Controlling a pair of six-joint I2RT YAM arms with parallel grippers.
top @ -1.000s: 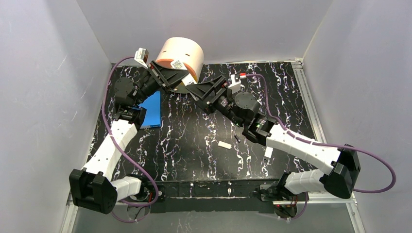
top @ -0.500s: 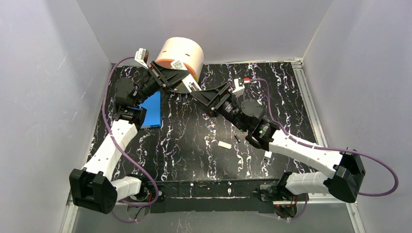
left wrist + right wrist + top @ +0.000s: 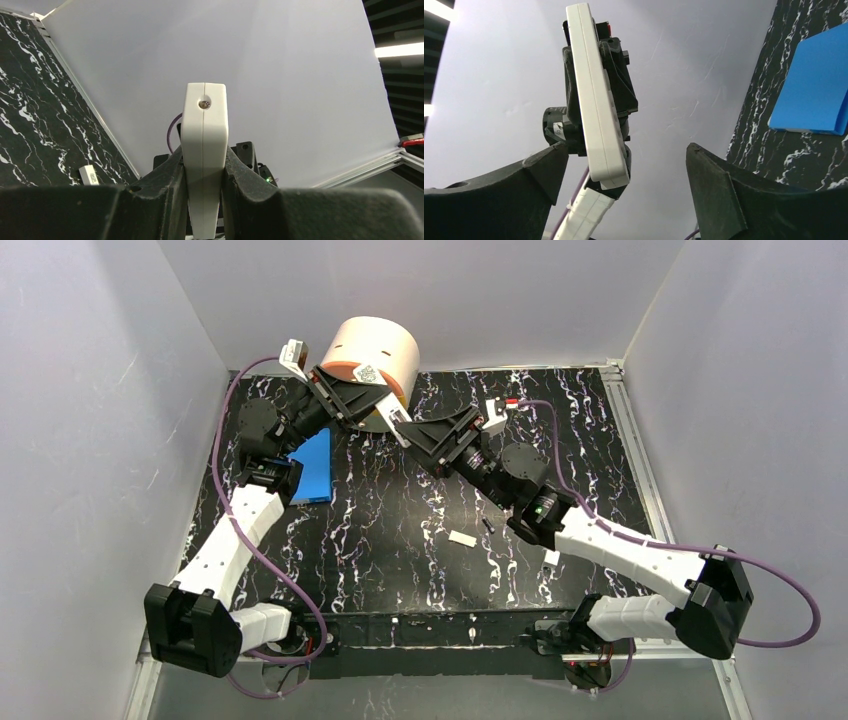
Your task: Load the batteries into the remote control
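My left gripper [image 3: 375, 408] is shut on the white remote control [image 3: 398, 423] and holds it in the air over the table's far side. In the left wrist view the remote [image 3: 204, 145] stands edge-on between my left gripper's jaws [image 3: 204, 170]. My right gripper [image 3: 420, 433] is open and faces the remote's free end. In the right wrist view the remote [image 3: 596, 100] hangs between the spread jaws of my right gripper [image 3: 626, 165], nearer the left finger and touching neither. One dark battery [image 3: 487, 524] lies on the table. The other battery is out of view.
A small white cover piece [image 3: 462, 538] lies beside the battery. Another white piece [image 3: 551, 558] lies partly under my right arm. A blue pad [image 3: 315, 465] lies at the left, and also shows in the right wrist view [image 3: 814, 85]. A peach cylinder [image 3: 372, 348] stands at the back.
My right arm has barely moved and keeps its open gripper at the remote's free end. My left gripper has held the remote almost still.
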